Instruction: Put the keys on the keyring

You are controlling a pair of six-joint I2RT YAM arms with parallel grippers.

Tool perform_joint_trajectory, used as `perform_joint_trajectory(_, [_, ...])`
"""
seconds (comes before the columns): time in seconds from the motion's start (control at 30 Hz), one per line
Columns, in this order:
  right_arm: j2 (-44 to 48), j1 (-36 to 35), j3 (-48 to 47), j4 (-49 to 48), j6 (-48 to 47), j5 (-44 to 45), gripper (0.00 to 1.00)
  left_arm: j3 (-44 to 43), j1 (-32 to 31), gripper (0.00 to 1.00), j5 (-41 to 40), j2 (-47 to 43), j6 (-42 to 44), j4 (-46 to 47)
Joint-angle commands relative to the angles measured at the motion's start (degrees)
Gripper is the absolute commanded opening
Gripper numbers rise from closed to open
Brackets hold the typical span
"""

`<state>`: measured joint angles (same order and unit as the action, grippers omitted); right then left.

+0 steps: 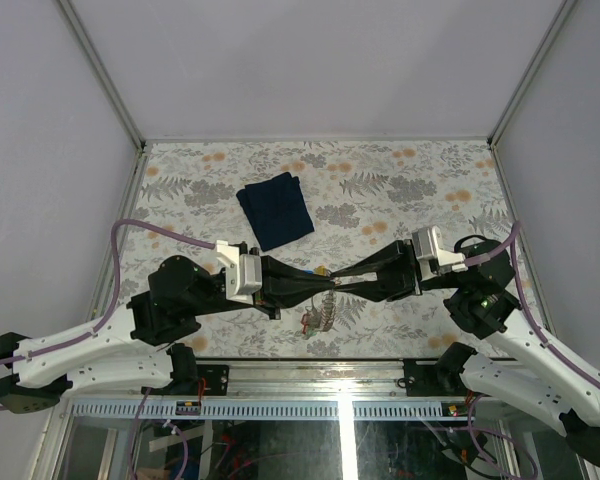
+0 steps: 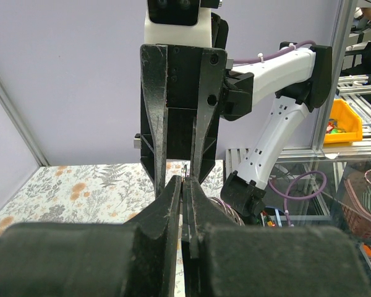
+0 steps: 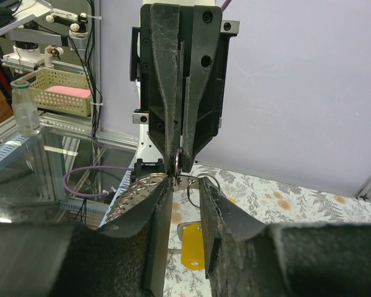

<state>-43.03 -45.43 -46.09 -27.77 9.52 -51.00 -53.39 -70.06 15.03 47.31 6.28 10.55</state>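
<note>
Keyring point(image 3: 177, 162) held over the desk point(image 1: 400, 180) where both arms meet. The left jaws pinch it, presumably to steady it. The right jaws stand part-spread, gripping nothing clearly. Keys point(image 1: 318, 318) hang just beneath.

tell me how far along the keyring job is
Done: the left gripper is shut on the keyring, held above the table. In hand: the right gripper, jaws apart, meets it tip to tip at the ring, a yellow key tag showing below. Left: I can't see any key clearly threaded, though a small cluster hangs from the held keyring, so how much threading remains is unclear.
</note>
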Motion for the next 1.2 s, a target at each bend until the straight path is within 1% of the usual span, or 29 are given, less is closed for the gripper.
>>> perform_joint_trajectory(0.0, [0.28,-0.8,-2.45,-4.13,0.68,-1.29,0.29,-1.02,0.12,0.0,-0.64,0.13,0.53,4.95])
perform_joint_trajectory(0.23, [0.33,-0.82,-2.37,-4.04,0.67,-1.31,0.23,-1.19,0.19,0.0,-0.59,0.54,0.34,4.65])
perform_joint_trajectory(0.43, [0.71,-0.89,-2.17,-5.1,1.43,-1.38,0.2,-1.12,0.14,0.0,-0.57,0.68,0.32,4.44])
perform_joint_trajectory(0.67, [1.37,-0.89,-1.9,-6.94,2.61,-1.21,0.11,-0.93,0.14,0.0,-0.54,0.71,0.23,4.56])
perform_joint_trajectory(0.8, [1.86,-0.89,-1.69,-7.51,3.04,-1.12,0.01,-0.76,0.18,0.0,-0.62,0.6,0.14,4.41])
perform_joint_trajectory(0.87, [1.87,-0.89,-1.78,-6.93,3.02,-1.24,0.0,-0.67,0.18,0.0,-0.73,0.5,0.1,4.36])
perform_joint_trajectory(0.93, [2.12,-0.89,-2.61,-4.17,1.46,-0.94,0.0,-0.67,0.17,0.01,-0.78,0.44,0.05,4.08])
perform_joint_trajectory(1.0, [2.38,-0.89,-4.22,1.43,-2.48,-0.3,0.0,-0.9,0.1,0.05,-0.82,0.35,-0.02,3.5])
perform_joint_trajectory(1.07, [2.5,-0.89,-6.78,10.98,-7.36,0.58,0.0,-1.18,0.15,0.09,-1.06,0.21,0.04,2.5])
perform_joint_trajectory(1.17, [2.23,-0.88,-10.56,20.65,-12.58,1.67,0.0,-1.33,0.16,0.13,-1.92,-0.04,0.45,1.08])
